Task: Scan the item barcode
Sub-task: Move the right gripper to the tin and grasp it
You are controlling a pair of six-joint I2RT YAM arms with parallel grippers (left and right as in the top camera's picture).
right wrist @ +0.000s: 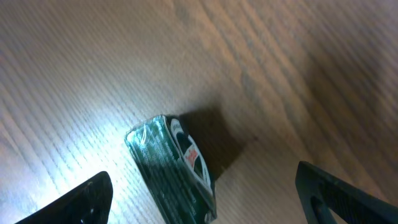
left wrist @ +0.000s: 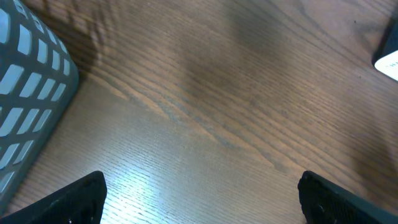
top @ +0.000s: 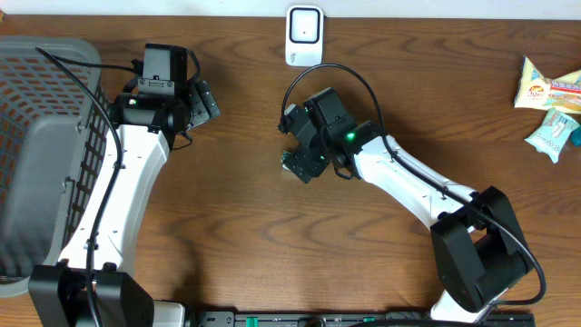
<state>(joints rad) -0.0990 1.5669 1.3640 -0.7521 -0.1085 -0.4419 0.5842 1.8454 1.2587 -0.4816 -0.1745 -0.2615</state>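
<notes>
The green packet (right wrist: pixel 171 165), near the desk's (top: pixel 236 227) middle, looked light, glossy and slippery; its narrow sides suited a hold. The right gripper (right wrist: pixel 202 186) hung wide over it; the left gripper (left wrist: pixel 202 190) was wide, empty.

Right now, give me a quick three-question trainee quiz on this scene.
1. True or false: the left gripper grips the green packet.
2. The white scanner sits: A) at the table's far edge, B) in the left gripper, C) under the packet.
3. Fill in: the right gripper hovers over the packet with jaws ____.
Key: 1 false; 2 A; 3 open.
</notes>
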